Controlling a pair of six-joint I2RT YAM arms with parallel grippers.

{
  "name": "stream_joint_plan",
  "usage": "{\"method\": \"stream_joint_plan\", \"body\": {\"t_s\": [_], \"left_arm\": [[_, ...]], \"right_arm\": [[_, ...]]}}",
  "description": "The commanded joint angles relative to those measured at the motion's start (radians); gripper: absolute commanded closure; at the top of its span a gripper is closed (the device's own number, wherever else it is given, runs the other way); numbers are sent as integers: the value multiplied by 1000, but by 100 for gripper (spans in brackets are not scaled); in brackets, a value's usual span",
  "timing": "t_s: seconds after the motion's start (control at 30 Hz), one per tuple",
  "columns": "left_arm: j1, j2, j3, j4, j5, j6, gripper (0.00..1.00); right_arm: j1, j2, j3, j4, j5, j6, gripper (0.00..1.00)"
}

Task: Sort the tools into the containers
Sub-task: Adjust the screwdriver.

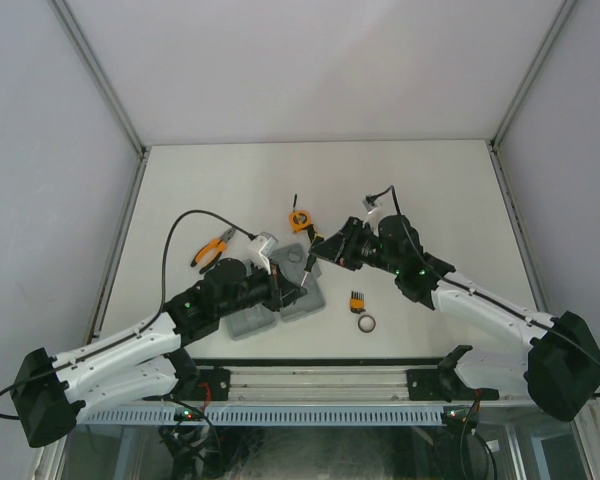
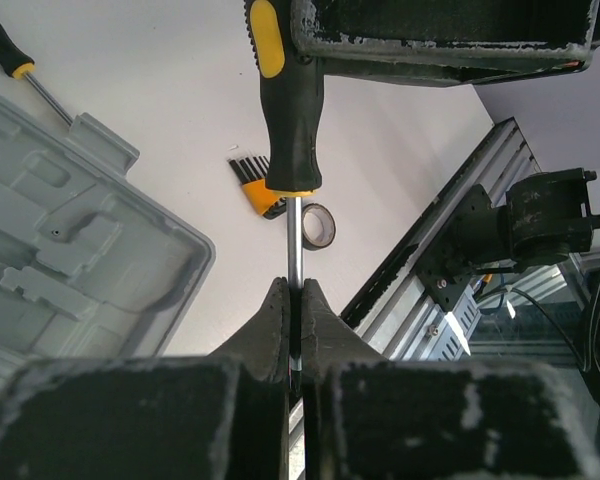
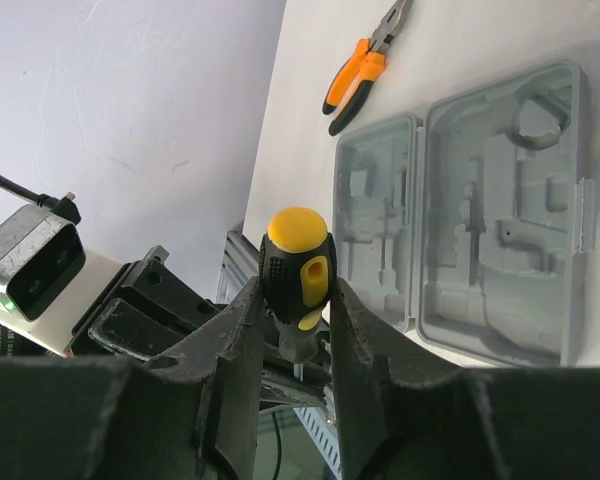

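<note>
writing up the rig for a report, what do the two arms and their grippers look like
Both the left arm and right arm have white links with black joints and small green lights. A black cable loops off each wrist. The left gripper and right gripper are black with two wedge-shaped fingers, their edges scuffed whitish.

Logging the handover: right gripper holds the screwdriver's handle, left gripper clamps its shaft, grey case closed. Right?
No: the grey case lies open, as the right wrist view shows. The right gripper on the screwdriver handle and left gripper on its shaft are correct.
</note>
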Motion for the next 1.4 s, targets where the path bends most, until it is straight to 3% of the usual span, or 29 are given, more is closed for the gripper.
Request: {"method": "stream_joint_plan", "body": {"t_s": [0.0, 0.23, 0.4, 0.7, 1.0, 1.37], "left_arm": [[-6, -19, 57, 37, 6, -4, 100], [-6, -33, 63, -10, -12, 3, 100], [-6, -55, 73, -65, -44, 15, 100], [-6, -36, 107, -156, -52, 58, 100], [-6, -38, 157, -282, -87, 111, 100], [-6, -62, 156, -317, -101, 146, 100]], "right_arm": [[8, -41, 4, -8, 38, -41, 97], [-13, -104, 4, -62, 93, -81, 58], [-44, -171, 4, -121, 132, -144, 45], [6, -313, 7, -124, 285, -582, 41], [98, -339, -1, -37, 205, -1021, 39], [123, -331, 15, -102, 43, -1044, 44]]}}
